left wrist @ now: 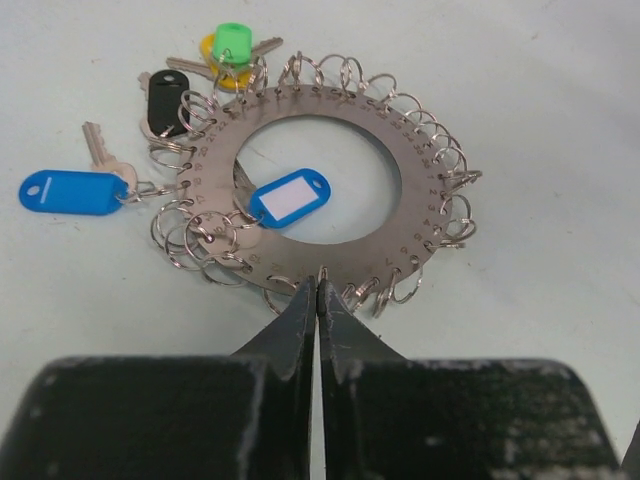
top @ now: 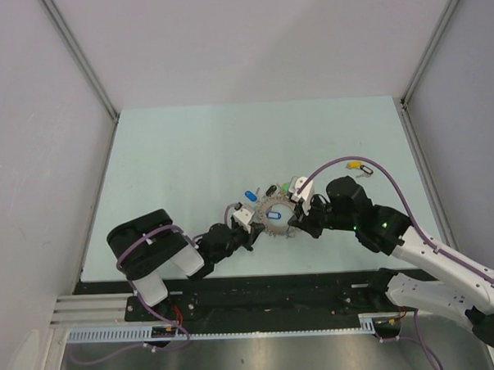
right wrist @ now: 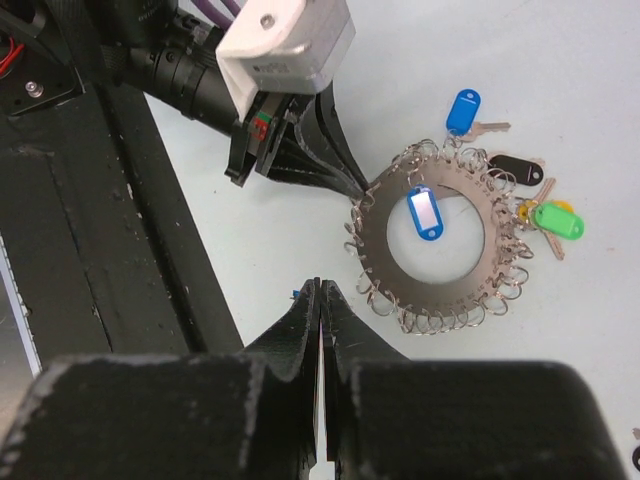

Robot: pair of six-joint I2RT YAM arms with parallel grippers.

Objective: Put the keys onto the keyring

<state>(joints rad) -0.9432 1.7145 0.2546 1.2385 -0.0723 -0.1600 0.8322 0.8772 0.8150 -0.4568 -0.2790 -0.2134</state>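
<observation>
The keyring (left wrist: 415, 215) is a wide grey metal disc edged with small wire loops, flat on the table (top: 189, 171). It also shows in the top view (top: 268, 225) and the right wrist view (right wrist: 380, 240). Keys with a blue tag (left wrist: 60, 190), black tag (left wrist: 165, 100) and green tag (left wrist: 233, 42) over a yellow one hang at its rim. A blue white-labelled tag (left wrist: 290, 198) lies in its hole. My left gripper (left wrist: 318, 275) is shut on a loop at the ring's near rim. My right gripper (right wrist: 320, 283) is shut, off the ring's edge, apart from it.
A loose yellow-tagged key (top: 354, 162) and a black-tagged one (top: 365, 172) lie on the table at the back right. The black base rail (top: 260, 287) runs along the near edge. White walls stand on both sides. A purple cable (top: 395, 187) arcs over the right arm.
</observation>
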